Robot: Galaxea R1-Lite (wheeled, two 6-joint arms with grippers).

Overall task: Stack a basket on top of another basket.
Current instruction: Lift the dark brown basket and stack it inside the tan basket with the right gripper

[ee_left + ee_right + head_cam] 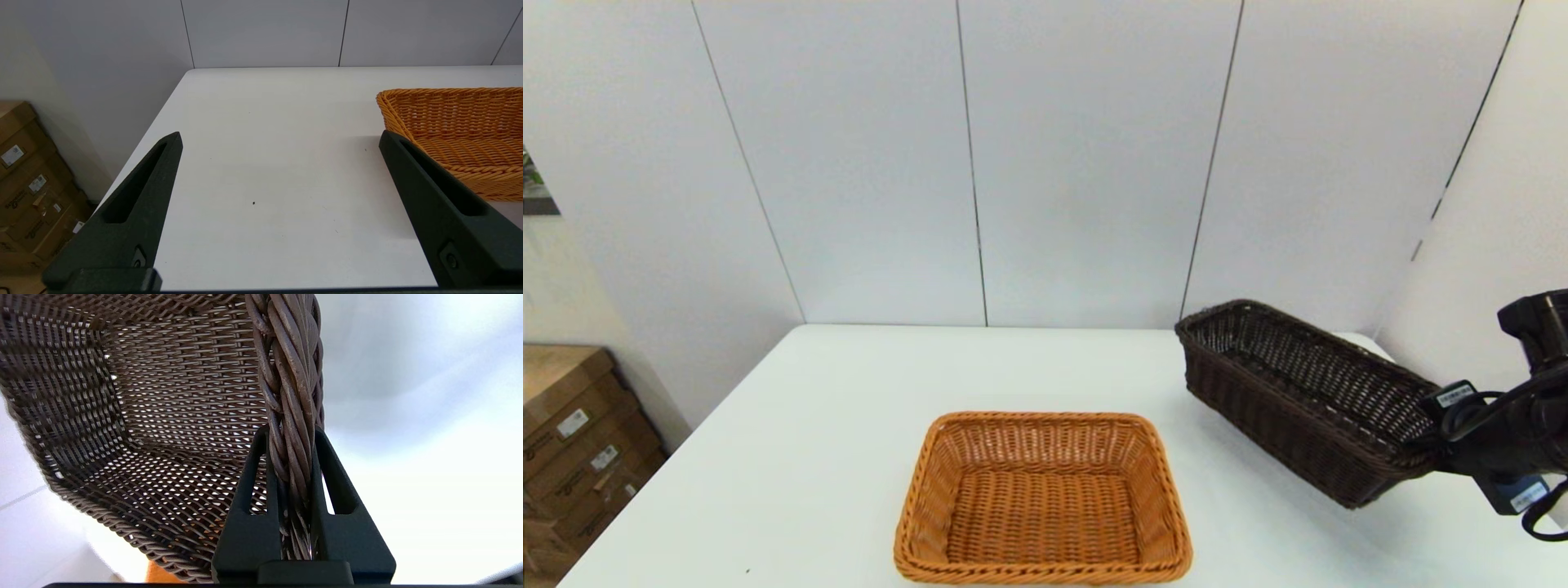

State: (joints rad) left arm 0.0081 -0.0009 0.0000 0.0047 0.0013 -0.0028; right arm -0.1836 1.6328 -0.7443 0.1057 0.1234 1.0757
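Note:
The dark brown basket (1307,396) hangs tilted above the table at the right, lifted clear of the surface. My right gripper (1425,437) is shut on its braided rim (290,396) at the near right end; in the right wrist view both black fingers (249,490) pinch that rim. The orange-tan basket (1042,498) sits flat on the table at front centre, to the left of the lifted basket and apart from it. My left gripper (280,139) is open over bare table, left of the orange-tan basket (461,134), holding nothing.
The white table (809,457) has its left edge near stacked cardboard boxes (572,449) on the floor. Grey wall panels (1086,163) close off the back and the right side.

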